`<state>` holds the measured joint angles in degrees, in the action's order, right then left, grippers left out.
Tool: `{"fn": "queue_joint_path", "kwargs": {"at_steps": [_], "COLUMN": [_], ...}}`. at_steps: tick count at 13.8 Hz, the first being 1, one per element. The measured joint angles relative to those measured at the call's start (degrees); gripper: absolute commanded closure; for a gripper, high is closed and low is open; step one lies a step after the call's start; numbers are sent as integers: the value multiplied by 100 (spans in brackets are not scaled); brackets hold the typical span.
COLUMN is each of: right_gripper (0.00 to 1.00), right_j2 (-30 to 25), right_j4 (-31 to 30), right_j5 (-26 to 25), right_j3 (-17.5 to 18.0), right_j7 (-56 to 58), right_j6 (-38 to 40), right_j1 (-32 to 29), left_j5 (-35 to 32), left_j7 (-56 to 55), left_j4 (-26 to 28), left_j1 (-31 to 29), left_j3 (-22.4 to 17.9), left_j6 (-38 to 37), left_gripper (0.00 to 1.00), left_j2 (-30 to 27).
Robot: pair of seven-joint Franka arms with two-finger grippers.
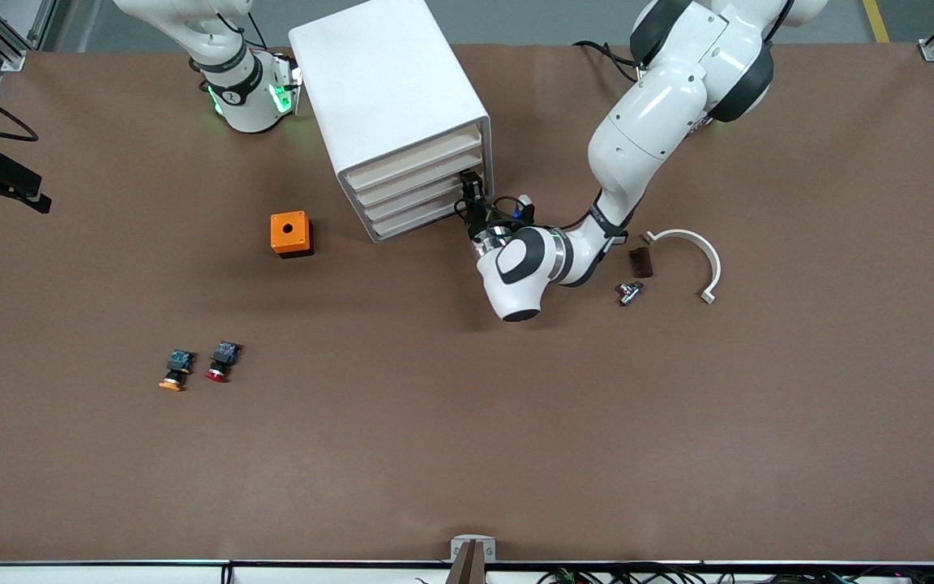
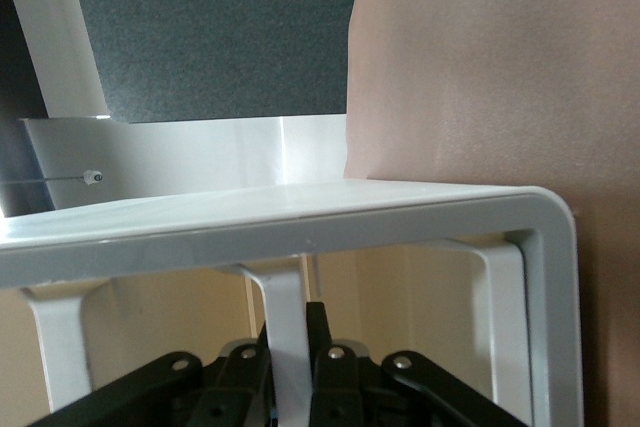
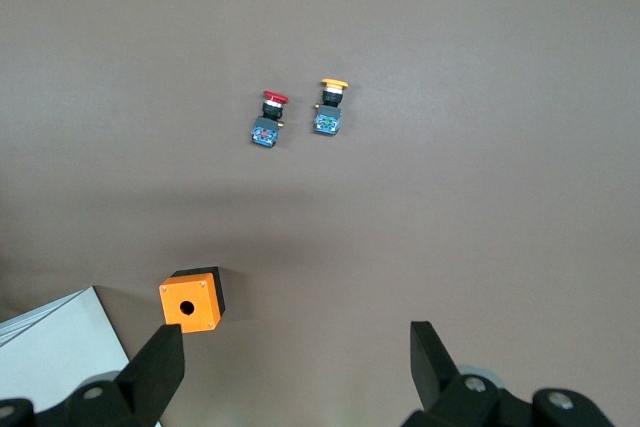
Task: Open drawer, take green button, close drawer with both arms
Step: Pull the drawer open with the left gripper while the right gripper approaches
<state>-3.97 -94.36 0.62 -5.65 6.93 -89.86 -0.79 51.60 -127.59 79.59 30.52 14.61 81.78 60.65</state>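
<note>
The white drawer cabinet (image 1: 390, 113) stands near the robots' bases, its drawers (image 1: 418, 191) all pushed in. My left gripper (image 1: 473, 195) is at the cabinet's front corner toward the left arm's end. In the left wrist view it (image 2: 288, 332) is shut on a white upright handle strip (image 2: 285, 292) of a beige drawer front, under the cabinet's rounded frame (image 2: 545, 237). I cannot tell which drawer the strip belongs to. The right arm (image 1: 248, 93) waits beside the cabinet, its gripper (image 3: 295, 332) open over bare table. The button is hidden.
An orange box with a round hole (image 1: 291, 234) (image 3: 190, 304) sits beside the cabinet. A red-capped button (image 1: 222, 361) (image 3: 268, 119) and an orange-capped one (image 1: 176, 371) (image 3: 329, 107) lie nearer the camera. A white curved bracket (image 1: 698, 251), a dark block (image 1: 640, 262) and a metal part (image 1: 629, 292) lie toward the left arm's end.
</note>
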Motion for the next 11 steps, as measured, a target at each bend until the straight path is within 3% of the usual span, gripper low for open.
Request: {"fn": "queue_joint_path", "kwargs": {"at_steps": [6,11], "right_gripper": [0,0], "right_j2": [81,760], "right_j4": [-4,34], "right_j5": [0,-4], "right_j3": [12,18], "right_j7": [0,1], "right_j6": [58,-70], "right_j1": [0,-2], "left_j5": [233,847], "left_j7": [-80,-79], "left_j4": [4,-29], "left_j1": [-27,-124], "left_j3": [-158,-595], "left_j6": [-52,-77], "left_gripper": [91,88], "left_j2": [48,48]}}
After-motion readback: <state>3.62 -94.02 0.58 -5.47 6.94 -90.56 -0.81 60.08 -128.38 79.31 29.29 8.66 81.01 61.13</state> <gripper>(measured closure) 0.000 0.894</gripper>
